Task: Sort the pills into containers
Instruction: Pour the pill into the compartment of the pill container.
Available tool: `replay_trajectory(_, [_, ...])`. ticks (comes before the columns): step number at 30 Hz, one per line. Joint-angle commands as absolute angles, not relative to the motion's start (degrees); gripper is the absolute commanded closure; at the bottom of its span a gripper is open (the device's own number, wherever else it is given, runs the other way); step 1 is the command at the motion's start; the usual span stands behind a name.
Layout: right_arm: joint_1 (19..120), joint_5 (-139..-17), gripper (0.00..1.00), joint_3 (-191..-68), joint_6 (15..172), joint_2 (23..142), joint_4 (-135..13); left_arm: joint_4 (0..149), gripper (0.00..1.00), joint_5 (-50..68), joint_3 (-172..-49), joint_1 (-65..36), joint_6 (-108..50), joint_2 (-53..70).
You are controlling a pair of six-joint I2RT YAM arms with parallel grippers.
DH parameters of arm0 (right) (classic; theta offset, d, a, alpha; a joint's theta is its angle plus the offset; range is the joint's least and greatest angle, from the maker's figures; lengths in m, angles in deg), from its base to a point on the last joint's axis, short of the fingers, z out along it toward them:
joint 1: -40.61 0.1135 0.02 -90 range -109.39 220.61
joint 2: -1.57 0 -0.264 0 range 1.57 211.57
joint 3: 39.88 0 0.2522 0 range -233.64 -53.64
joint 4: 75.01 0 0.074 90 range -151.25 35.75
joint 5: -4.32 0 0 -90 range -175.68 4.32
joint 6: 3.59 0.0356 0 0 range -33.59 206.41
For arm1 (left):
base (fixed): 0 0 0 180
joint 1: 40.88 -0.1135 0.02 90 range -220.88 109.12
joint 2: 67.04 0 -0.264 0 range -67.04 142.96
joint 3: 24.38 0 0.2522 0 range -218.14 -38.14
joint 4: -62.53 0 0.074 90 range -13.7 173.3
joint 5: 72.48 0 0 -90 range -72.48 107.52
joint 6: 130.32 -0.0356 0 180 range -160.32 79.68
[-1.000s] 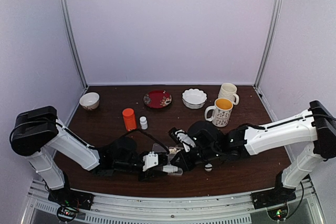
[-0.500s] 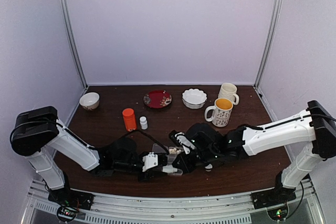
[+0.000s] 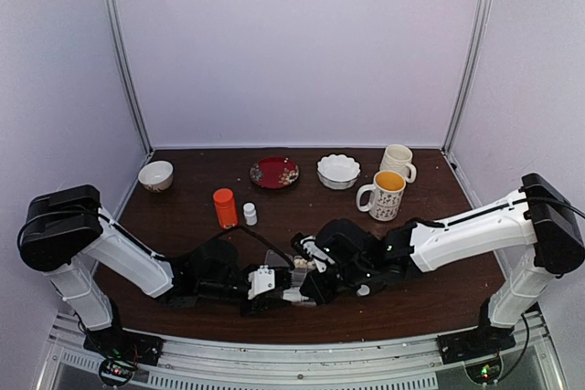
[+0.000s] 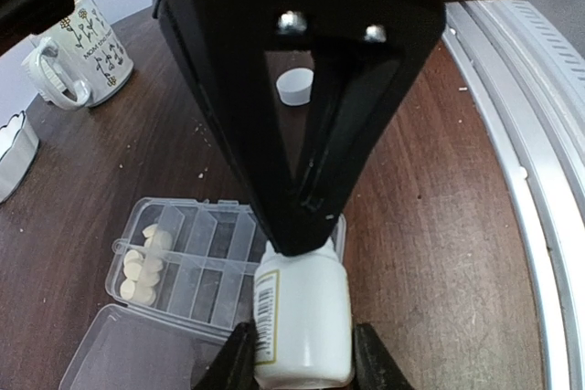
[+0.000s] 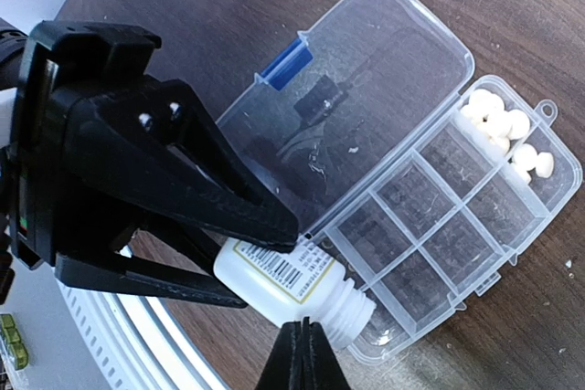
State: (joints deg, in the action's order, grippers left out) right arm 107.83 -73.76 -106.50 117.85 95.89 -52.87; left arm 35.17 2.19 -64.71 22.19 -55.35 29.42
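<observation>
Beside beige pills (image 5: 503, 130) in a clear box (image 5: 457, 246), left claw (image 4: 304, 367) grips a bottle (image 4: 306, 312), right claw (image 5: 302, 353) clenched.

The pill box (image 5: 439, 226) is crowded at one corner: a white bottle (image 5: 292, 280) lies across it in the left end effector (image 4: 300, 363), and the right end effector (image 5: 302, 353), tips pinched together, hangs right at the bottle's neck. The folded-back lid (image 5: 366, 89) takes up one long side. The remaining cells are uncovered from above. A loose cap (image 4: 294, 86) sits on the tabletop (image 4: 430, 180) beyond.
</observation>
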Motion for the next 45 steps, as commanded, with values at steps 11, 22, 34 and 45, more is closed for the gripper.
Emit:
replay_trajectory(11, [108.2, -73.6, 1.00, -108.3, 117.3, 97.0, -51.5, 32.7, 1.00, 1.4, -65.2, 22.4, -56.0, 29.7])
replay_trajectory(22, [108.2, -76.5, 1.00, -108.8, 116.0, 91.3, -51.7, 33.2, 1.00, 1.3, -65.4, 22.3, -56.0, 29.7])
replay_trajectory(34, [108.5, -73.2, 1.00, -105.7, 118.2, 97.0, -53.3, 33.2, 1.00, 1.3, -65.4, 22.4, -56.1, 29.7])
replay_trajectory(45, [108.3, -77.7, 1.00, -107.4, 115.9, 89.7, -52.0, 33.3, 1.00, 1.3, -65.4, 22.4, -56.0, 29.6])
